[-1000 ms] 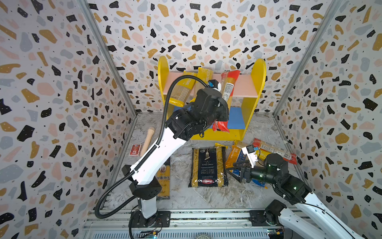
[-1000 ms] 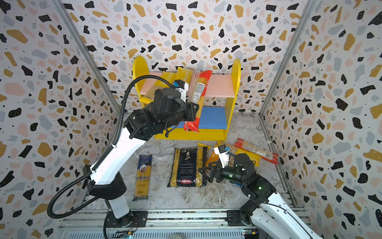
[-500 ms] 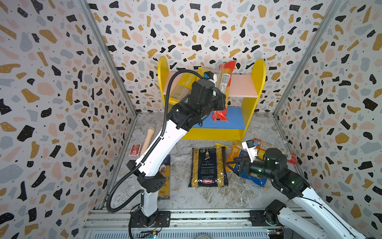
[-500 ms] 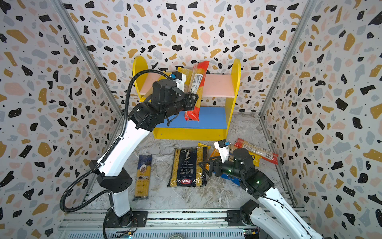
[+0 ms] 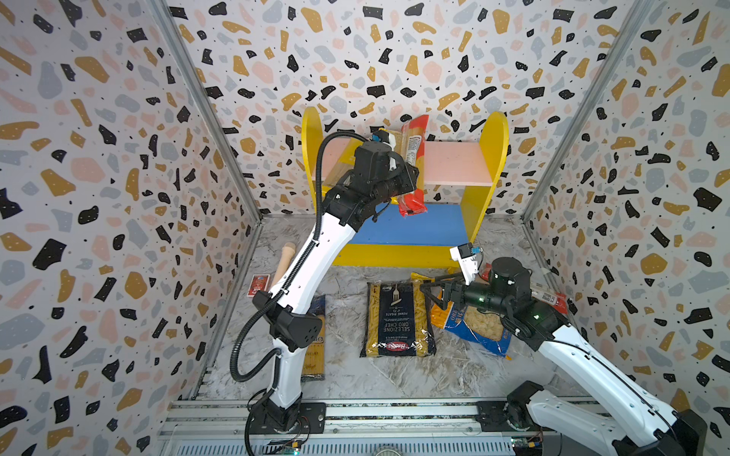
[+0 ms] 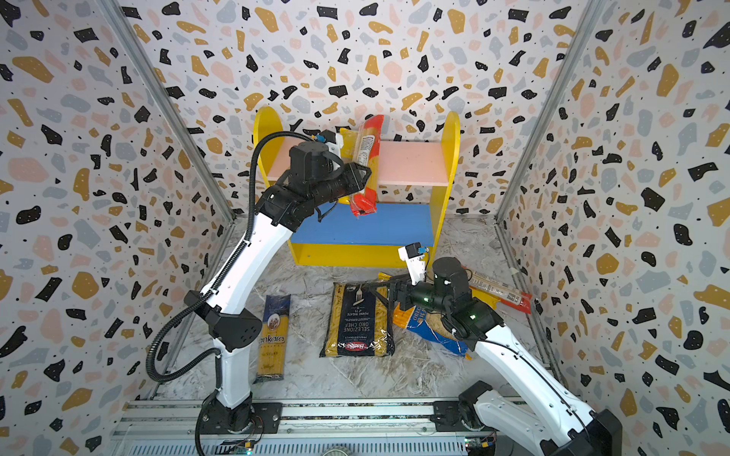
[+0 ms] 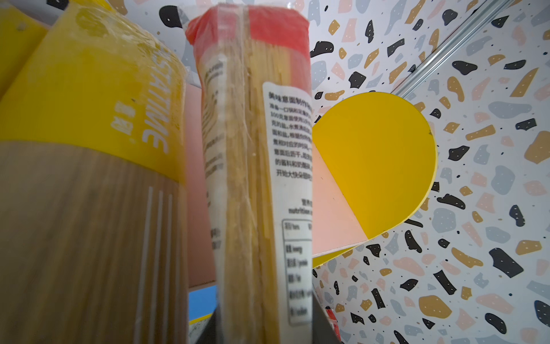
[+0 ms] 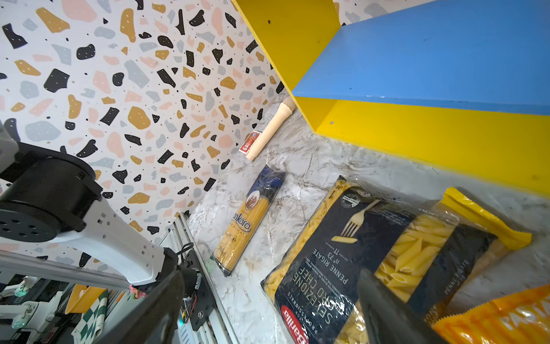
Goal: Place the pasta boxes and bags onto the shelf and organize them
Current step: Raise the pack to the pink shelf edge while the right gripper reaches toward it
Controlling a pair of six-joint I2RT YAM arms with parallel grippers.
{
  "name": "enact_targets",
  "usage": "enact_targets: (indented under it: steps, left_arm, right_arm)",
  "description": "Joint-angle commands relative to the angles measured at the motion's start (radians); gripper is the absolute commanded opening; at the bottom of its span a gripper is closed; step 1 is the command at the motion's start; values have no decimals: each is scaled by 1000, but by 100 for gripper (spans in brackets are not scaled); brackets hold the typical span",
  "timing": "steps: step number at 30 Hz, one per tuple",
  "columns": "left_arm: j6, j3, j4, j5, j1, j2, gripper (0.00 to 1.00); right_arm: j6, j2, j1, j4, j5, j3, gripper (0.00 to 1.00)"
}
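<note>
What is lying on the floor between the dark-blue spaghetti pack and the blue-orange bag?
The black penne bag lies flat there; both top views show it.

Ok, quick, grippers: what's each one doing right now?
Left gripper: closed on the red-ended spaghetti pack.
Right gripper: open, holding nothing.

left arm: is rising from its base, elbow bent, forearm stretching up and forward | left end effector: is pinching a red-ended pack between narrow jaws, wrist held high | right arm: is folding low, forearm lying level, pointing toward the middle | right end effector: is hovering low, jaws gaping wide, holding nothing
</note>
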Motion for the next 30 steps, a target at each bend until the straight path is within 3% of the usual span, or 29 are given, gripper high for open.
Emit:
enact_targets:
  steps: [1, 9, 11, 14, 23, 27, 30]
  left_arm:
    - [-21, 69, 283, 88, -4, -36, 31]
    - [-51, 69, 324, 135, 22, -20, 36]
    - [-53, 67, 324, 139, 26, -15, 36]
    - [-55, 63, 326, 146, 29, -12, 36]
    - [-65, 31, 320, 176, 33, -42, 34]
    - [-41, -69, 310, 189, 31, -120, 34]
    - [-15, -207, 315, 176, 29, -216, 40]
  right_arm:
    - [-15, 32, -7, 58, -28, 61, 91]
    - [-47, 122, -19, 65, 10, 167, 90]
    - [-71, 155, -62, 42, -3, 225, 90]
    - [-37, 190, -130, 98, -96, 272, 89]
    - [36, 214, -145, 149, -51, 344, 90]
    - [-5, 189, -144, 75, 5, 389, 89]
    - [-45, 217, -146, 6, 37, 471, 87]
